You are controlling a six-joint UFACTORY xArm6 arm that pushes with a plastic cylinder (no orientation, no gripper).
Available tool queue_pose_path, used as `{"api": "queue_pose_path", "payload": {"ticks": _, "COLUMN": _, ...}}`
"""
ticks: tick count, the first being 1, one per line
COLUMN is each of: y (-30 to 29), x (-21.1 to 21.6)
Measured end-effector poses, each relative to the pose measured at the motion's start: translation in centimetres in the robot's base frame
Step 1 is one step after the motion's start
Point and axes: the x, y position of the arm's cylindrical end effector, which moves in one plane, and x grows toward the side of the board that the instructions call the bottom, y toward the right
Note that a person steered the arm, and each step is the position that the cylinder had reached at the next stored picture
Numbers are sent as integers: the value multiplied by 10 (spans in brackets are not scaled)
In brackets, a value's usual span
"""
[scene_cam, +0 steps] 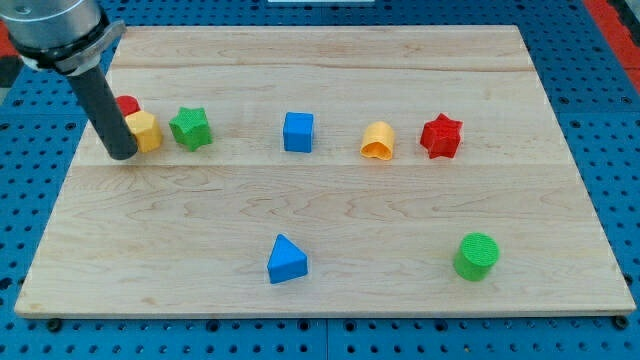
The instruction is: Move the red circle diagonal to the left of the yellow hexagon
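The red circle (127, 104) lies near the board's upper left, mostly hidden behind my rod and the yellow hexagon (144, 130). It touches the hexagon's upper left side. My tip (121, 154) rests on the board just left of and slightly below the yellow hexagon, close against it. The rod rises up and to the left from there, covering part of the red circle.
A green star (190, 128) sits right next to the hexagon. Along the same row are a blue cube (298, 132), a yellow arch-shaped block (378, 141) and a red star (441, 136). A blue triangle (287, 260) and a green cylinder (476, 256) lie lower down. The board's left edge (60, 190) is near the tip.
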Motion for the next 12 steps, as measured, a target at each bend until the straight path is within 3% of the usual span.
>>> {"api": "queue_pose_path", "payload": {"ticks": 2, "y": -2, "x": -5}}
{"api": "queue_pose_path", "payload": {"ticks": 3, "y": -43, "x": -3}}
{"api": "queue_pose_path", "payload": {"ticks": 5, "y": 49, "x": 44}}
{"api": "queue_pose_path", "payload": {"ticks": 6, "y": 119, "x": 14}}
{"api": "queue_pose_path", "payload": {"ticks": 7, "y": 135, "x": -42}}
{"api": "queue_pose_path", "payload": {"ticks": 9, "y": 100, "x": -110}}
{"api": "queue_pose_path", "payload": {"ticks": 10, "y": 43, "x": -110}}
{"api": "queue_pose_path", "payload": {"ticks": 12, "y": 18, "x": -86}}
